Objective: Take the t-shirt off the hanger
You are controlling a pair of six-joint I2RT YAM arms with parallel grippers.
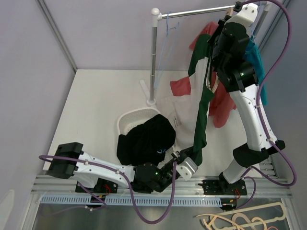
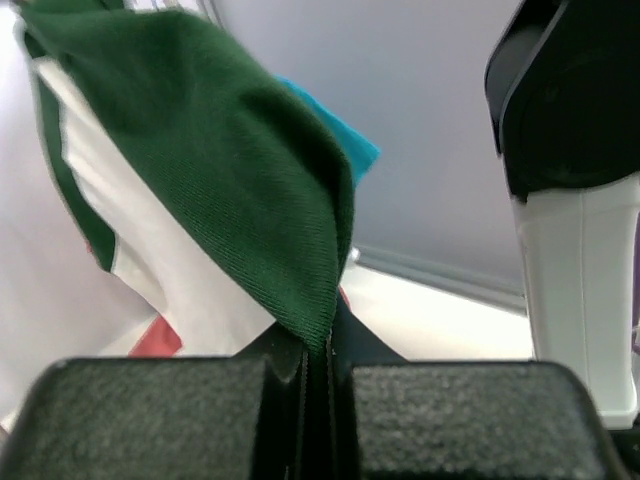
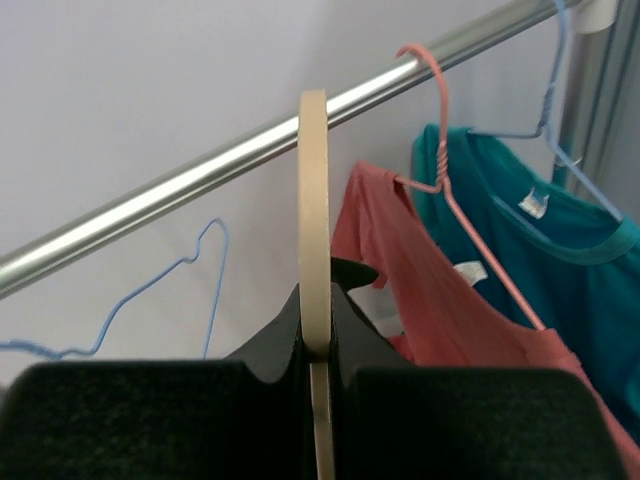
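Left gripper (image 2: 318, 375): pinched tight on t-shirt (image 2: 230, 170) hem, bottom centre
Right gripper (image 3: 316, 350): clamped the hanger (image 3: 313, 200), centre frame
Pull: we judged slow, downward best

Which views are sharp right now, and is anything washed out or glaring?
Top view: even light, sharp, no glare. Left wrist view: shirt weave crisp at the left pincer, table behind washed out white. Right wrist view: hanger sharp in the right pincer, rail shows a mild sheen.
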